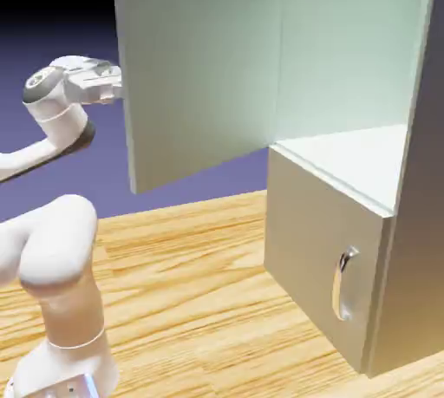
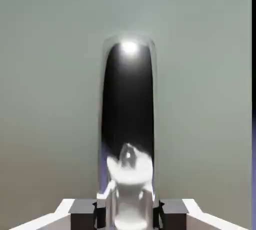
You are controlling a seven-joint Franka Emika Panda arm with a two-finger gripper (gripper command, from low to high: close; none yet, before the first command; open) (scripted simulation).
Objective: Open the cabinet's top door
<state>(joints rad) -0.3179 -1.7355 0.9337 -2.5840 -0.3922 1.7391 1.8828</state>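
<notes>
Chrome handle [image 2: 128, 124] fills the hand view only, gripper [image 2: 128, 214] clamped on it; outside, top door [image 1: 204, 84] swung wide from one cabinet [image 1: 416, 214], two doors, lower door [image 1: 321, 257] shut, on the counter [image 1: 191, 301].

Wooden table [image 1: 199, 301]: light, orange-tan planks, grain streaks running roughly left to right across exterior view. Bare boards fill middle of surface. Cabinet [image 1: 408, 283] stands directly on table at right, grey metallic box, base corner near picture's lower right. Robot base [image 1: 65, 379], white, sits on table at lower left corner. Cabinet and robot base well apart, open wood between them. Table's far edge meets blue-violet backdrop [image 1: 52, 32]. Hand view shows no table.
</notes>
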